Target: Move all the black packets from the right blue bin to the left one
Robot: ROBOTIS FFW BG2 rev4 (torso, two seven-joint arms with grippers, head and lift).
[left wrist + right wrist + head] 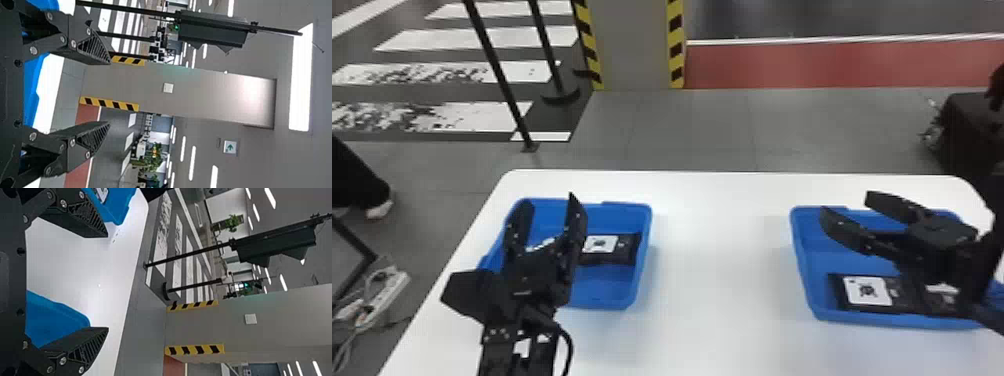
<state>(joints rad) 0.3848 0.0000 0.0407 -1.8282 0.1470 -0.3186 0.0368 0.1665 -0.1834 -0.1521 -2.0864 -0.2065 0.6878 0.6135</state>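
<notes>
Overhead lighting is bright; a ceiling panel (301, 78) glares white. The worktop (722, 300) reflects palely, with soft shadows beside the left bin (643, 257) and right bin (801, 260).

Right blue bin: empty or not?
Not empty. In the head view, at least one black packet with a white label lies inside the right blue bin, by its near wall.

The left blue rectangular plastic bin (644, 250) and right bin (804, 280) stand on the white table (717, 250). Each holds a flat black packet (628, 251).
</notes>
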